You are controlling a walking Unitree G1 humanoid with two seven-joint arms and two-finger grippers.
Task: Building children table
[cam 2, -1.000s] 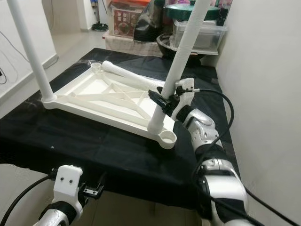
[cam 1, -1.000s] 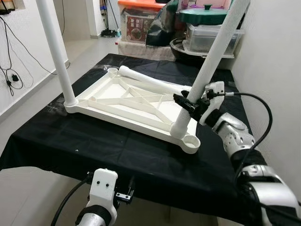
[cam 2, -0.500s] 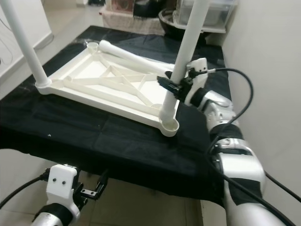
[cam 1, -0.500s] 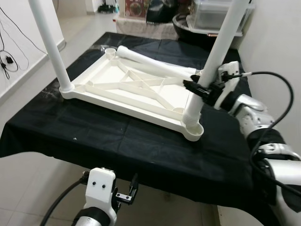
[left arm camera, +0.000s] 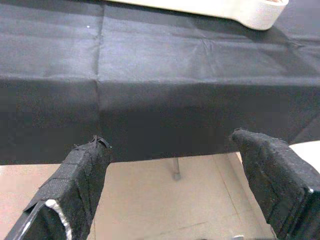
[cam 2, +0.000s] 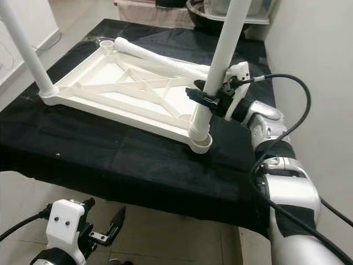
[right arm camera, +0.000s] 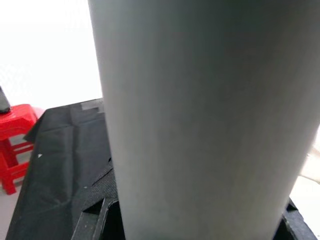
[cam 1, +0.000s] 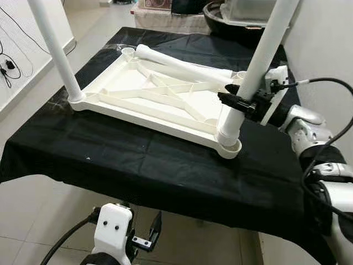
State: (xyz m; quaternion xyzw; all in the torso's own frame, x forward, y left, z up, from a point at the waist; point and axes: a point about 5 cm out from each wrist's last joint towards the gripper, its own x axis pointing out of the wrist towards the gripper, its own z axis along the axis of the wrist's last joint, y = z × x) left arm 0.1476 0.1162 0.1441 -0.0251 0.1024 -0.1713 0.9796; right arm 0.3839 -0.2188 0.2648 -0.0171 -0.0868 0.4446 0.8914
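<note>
1. The white table top [cam 1: 149, 96] lies upside down on my bench [cam 1: 138, 165], which is draped in black cloth; its ribbed underside faces up.
2. The leg I am fitting [cam 1: 251, 83] stands in the near right corner socket [cam 1: 229, 148]; its long axis rises steeply and leans a little away from me; I judge it entered but perhaps not fully seated.
3. My right tool [cam 1: 242, 103] is clamped around that leg low down, just above the socket, reaching in from the right; the wrist view shows the leg [right arm camera: 200, 115] close against it.
4. Another leg [cam 1: 55, 49] already stands in the near left corner; a loose leg [cam 1: 182, 69] lies along the far side.
5. My left tool [cam 1: 144, 237] sits just in front of the bench's front edge, spread wide and holding nothing; the right arm is far nearer the work.
6. The next push should run straight down along the leg's axis.
</note>
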